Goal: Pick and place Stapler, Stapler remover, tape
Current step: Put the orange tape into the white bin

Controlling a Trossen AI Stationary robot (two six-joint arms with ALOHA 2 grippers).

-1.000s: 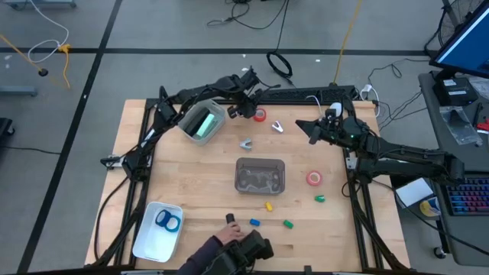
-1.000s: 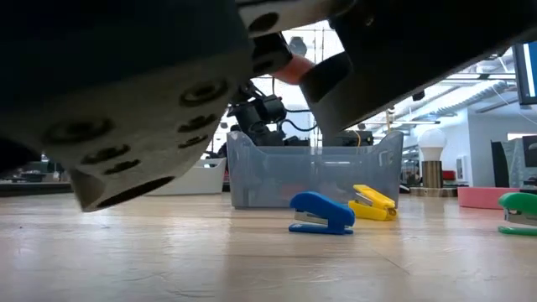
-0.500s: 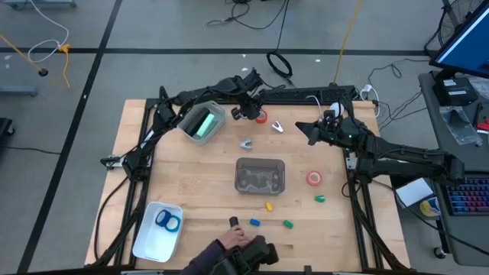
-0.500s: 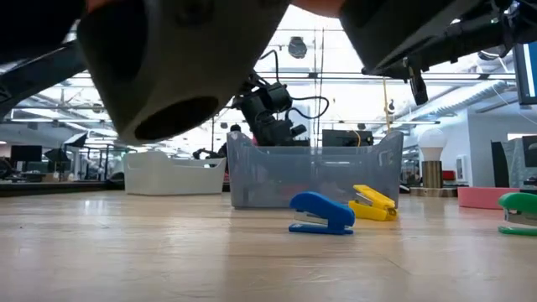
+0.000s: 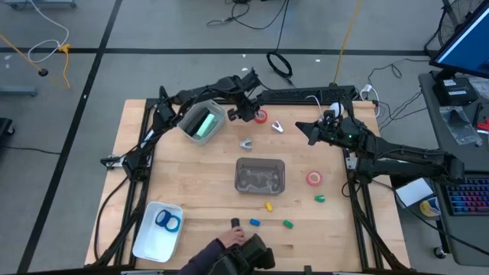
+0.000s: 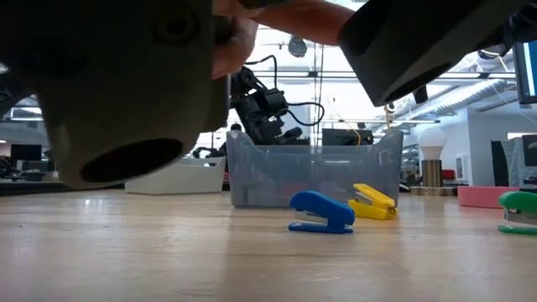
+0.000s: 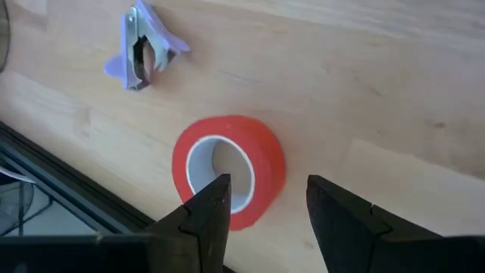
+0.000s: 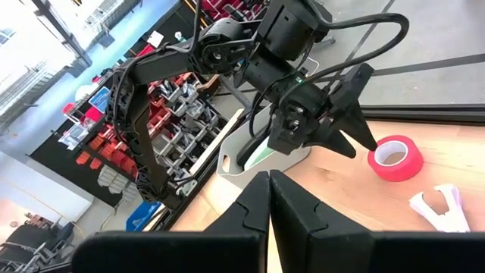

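The left claw (image 7: 261, 216) hangs with fingers apart just above the red tape (image 7: 227, 171), one finger over its hollow, one beyond its rim; the tape lies flat near the worktop's (image 5: 191, 183) far edge; the right claw (image 5: 312, 131), fingers together, waits farther off.

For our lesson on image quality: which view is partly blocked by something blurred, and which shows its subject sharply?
Low view: a big out-of-focus dark object held by a person's hand fills the top; the blue stapler stays sharp. Left wrist view: the red tape roll is crisp under even light.
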